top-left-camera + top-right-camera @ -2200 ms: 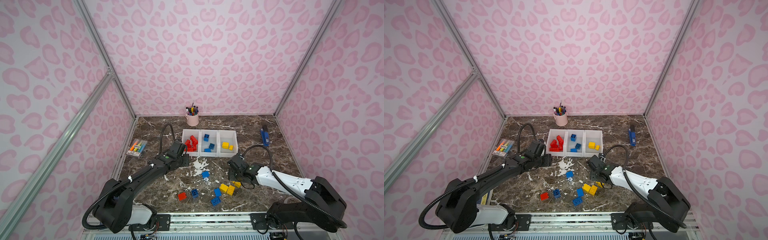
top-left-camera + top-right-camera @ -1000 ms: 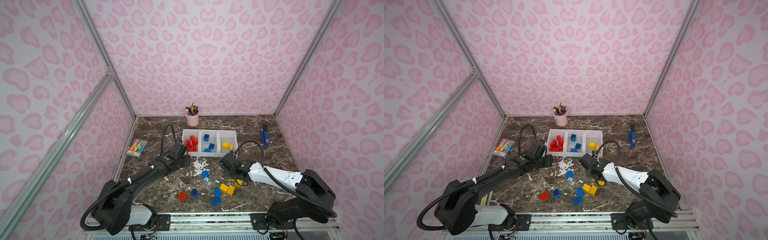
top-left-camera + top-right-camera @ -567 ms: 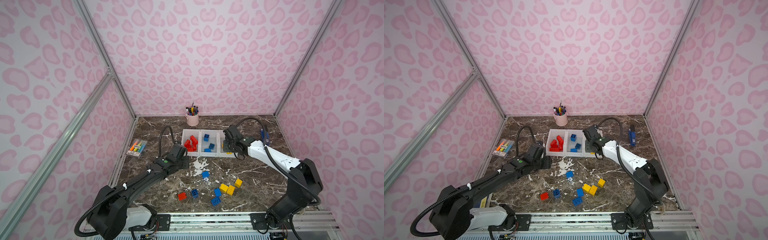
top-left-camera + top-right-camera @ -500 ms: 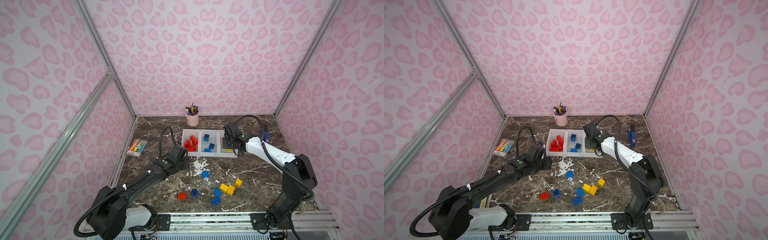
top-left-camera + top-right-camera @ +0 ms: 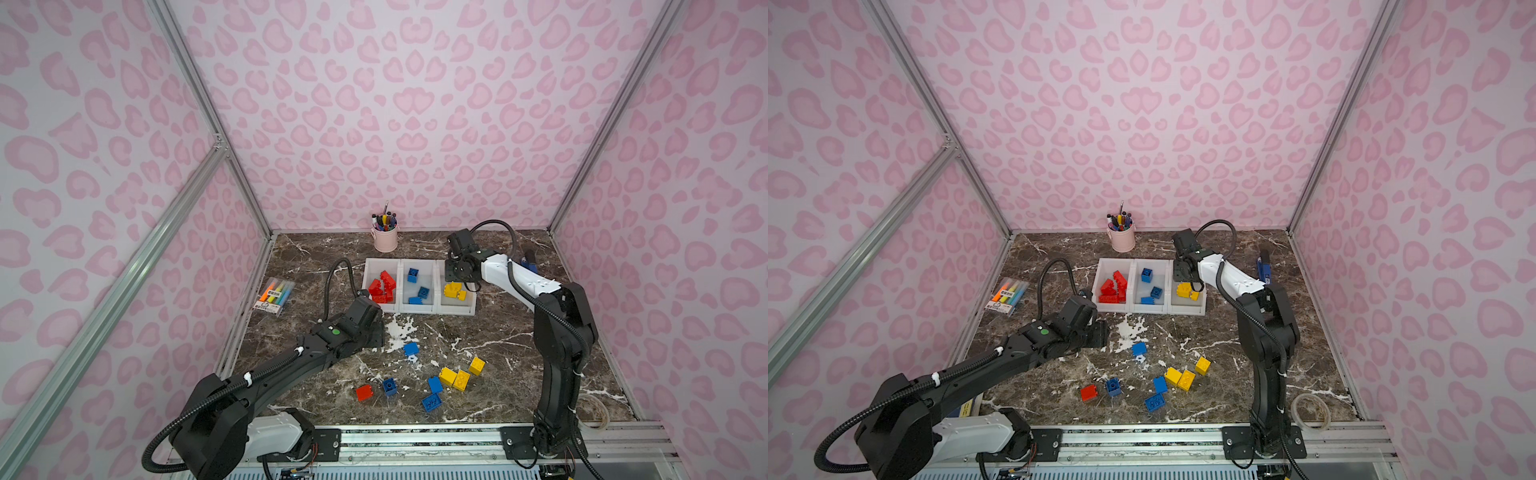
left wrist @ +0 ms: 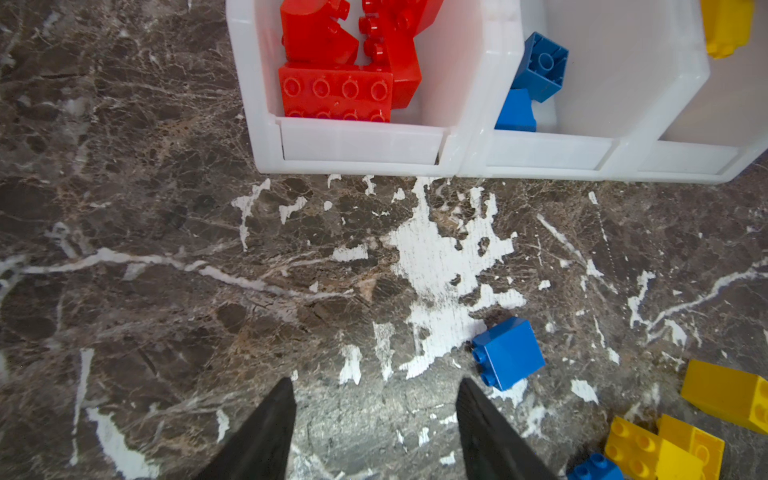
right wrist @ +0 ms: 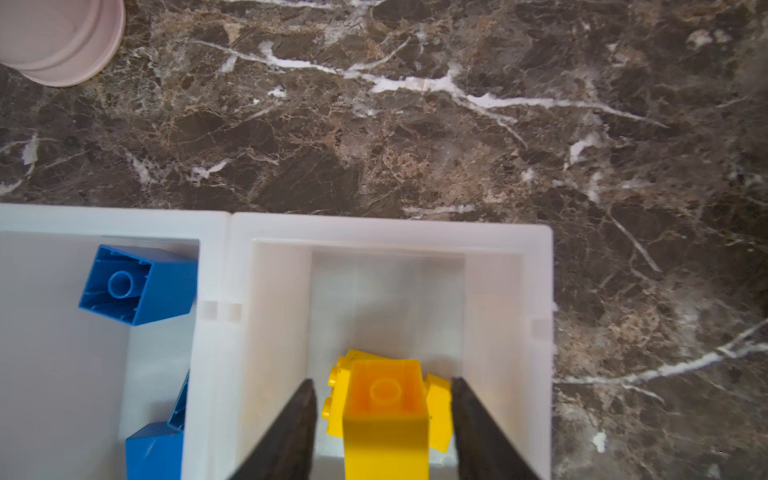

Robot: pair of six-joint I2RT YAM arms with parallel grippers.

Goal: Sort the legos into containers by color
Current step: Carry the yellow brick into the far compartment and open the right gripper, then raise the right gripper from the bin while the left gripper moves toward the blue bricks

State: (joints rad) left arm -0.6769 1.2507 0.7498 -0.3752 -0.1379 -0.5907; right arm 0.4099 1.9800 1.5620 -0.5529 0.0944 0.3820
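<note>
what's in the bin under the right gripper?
Only yellow legos, piled in the bin. The right gripper hangs open over them. The top brick covers those beneath, so the count is unclear.

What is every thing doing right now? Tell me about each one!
left gripper: open, holding nothing.
right gripper: open above the yellow-lego container, a yellow lego free between its jaws.
red-lego container: holds only red legos.
blue-lego container: holds only blue legos.
yellow-lego container: holds only yellow legos.
loose legos: eight, unsorted on the table.
pen cup: upright, full of pens.
highlighter pack: lying flat.
</note>
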